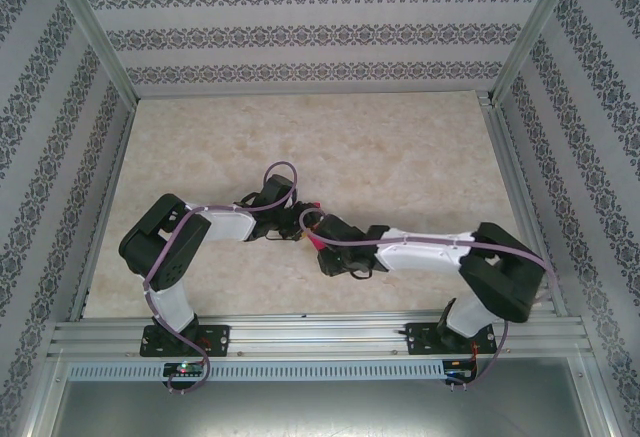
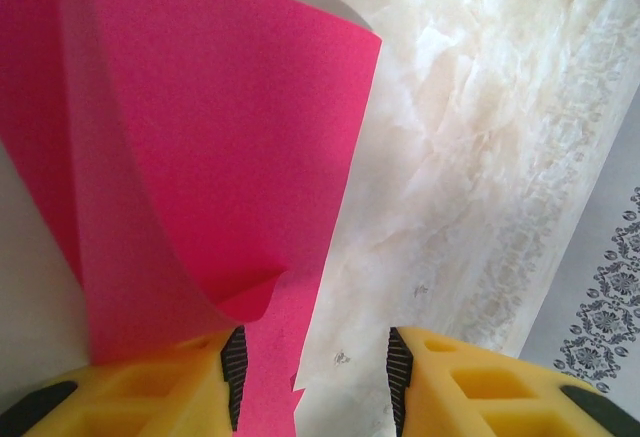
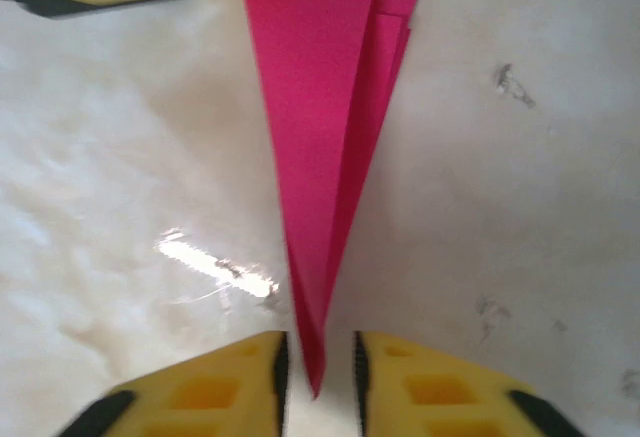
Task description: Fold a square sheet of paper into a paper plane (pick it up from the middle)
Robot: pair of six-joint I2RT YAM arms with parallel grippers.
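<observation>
marble tabletop (image 2: 470,157): left fingers (image 2: 470,392) apart beside paper plane (image 2: 200,157); right fingers (image 3: 430,387) loosely straddle tip.

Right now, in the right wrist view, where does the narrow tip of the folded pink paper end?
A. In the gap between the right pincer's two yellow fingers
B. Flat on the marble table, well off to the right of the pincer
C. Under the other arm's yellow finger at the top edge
A: the folded pink paper tapers down to a tip that ends inside the right pincer, between its yellow fingers.
</observation>
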